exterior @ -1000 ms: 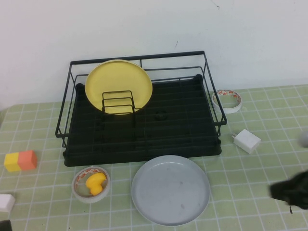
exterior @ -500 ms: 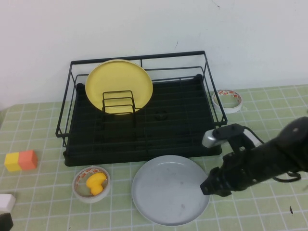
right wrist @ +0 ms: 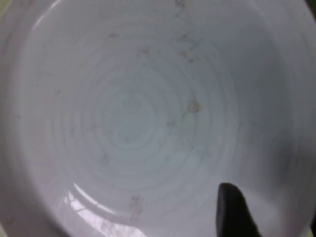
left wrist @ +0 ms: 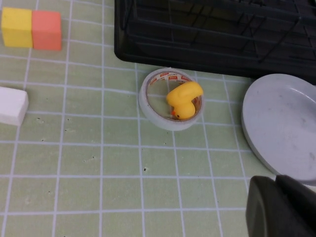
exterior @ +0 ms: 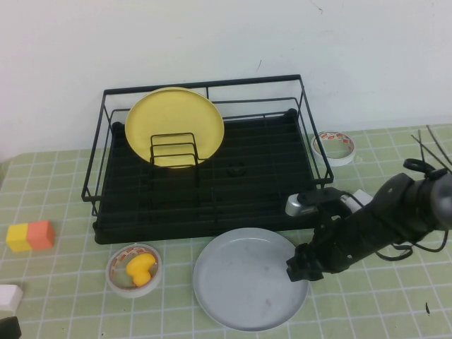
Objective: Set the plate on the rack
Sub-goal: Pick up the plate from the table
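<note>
Right gripper (exterior: 300, 270) over right rim of plate (exterior: 244, 282), finger spread unclear (one dark fingertip (right wrist: 236, 210) visible above plate); shifted left and lower than half second ago. Plate flat on table, just before rack (exterior: 212, 212). Left gripper (left wrist: 281, 207) near table's front-left corner, spread unclear

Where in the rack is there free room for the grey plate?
The rack is bare right of the yellow plate and dividers, across its middle and right side. Its left rear is crowded. The right gripper is at the grey plate rim; the left gripper is high above the table's front-left corner.
</note>
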You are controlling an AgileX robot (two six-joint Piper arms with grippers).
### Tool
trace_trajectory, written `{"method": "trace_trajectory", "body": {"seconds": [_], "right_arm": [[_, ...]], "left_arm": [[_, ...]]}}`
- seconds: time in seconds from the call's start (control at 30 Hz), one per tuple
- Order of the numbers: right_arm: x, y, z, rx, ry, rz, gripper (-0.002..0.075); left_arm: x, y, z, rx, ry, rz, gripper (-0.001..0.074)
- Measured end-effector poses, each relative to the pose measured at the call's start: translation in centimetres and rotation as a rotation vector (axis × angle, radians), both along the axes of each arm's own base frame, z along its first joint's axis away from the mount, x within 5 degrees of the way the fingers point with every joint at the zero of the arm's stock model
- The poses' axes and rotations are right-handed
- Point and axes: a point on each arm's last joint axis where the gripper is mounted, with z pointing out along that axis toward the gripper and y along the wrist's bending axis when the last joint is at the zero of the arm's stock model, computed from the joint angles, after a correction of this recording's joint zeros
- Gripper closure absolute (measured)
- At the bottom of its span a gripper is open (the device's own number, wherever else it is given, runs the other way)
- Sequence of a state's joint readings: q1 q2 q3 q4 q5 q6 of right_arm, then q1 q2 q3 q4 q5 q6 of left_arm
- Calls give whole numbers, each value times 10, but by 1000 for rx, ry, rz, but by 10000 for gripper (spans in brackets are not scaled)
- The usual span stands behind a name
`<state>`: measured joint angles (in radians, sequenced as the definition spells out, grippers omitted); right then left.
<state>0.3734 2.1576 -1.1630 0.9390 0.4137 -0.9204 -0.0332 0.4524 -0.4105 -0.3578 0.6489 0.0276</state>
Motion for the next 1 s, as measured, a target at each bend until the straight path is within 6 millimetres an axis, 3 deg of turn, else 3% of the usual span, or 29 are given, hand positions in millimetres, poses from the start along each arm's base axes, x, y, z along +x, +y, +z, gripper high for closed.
{"method": "trace_trajectory", "body": {"seconds": [0.1, 0.3, 0.47, 0.63, 0.73, 0.9, 1.0], "right_arm": [[5, 4, -5, 14, 21, 5, 456], [8, 6, -6, 27, 33, 4, 676], [0, 10, -3, 68, 102, 46, 714], [-11, 18, 30, 152, 144, 145, 715], [-20, 28, 62, 190, 94, 218, 715], [-50, 61, 120, 269, -36, 349, 716], [-72, 79, 149, 311, -106, 428, 717]], "left_arm": [[0, 0, 0, -3, 0, 1, 736], [0, -4, 1, -74, 5, -3, 737], [-2, -10, 2, -172, 30, -18, 737], [-8, -23, 6, -351, 93, -90, 719], [-11, -31, 10, -433, 100, -165, 627], [-12, -35, 13, -475, 85, -198, 323], [-12, -35, 13, -467, 81, -199, 218]]}}
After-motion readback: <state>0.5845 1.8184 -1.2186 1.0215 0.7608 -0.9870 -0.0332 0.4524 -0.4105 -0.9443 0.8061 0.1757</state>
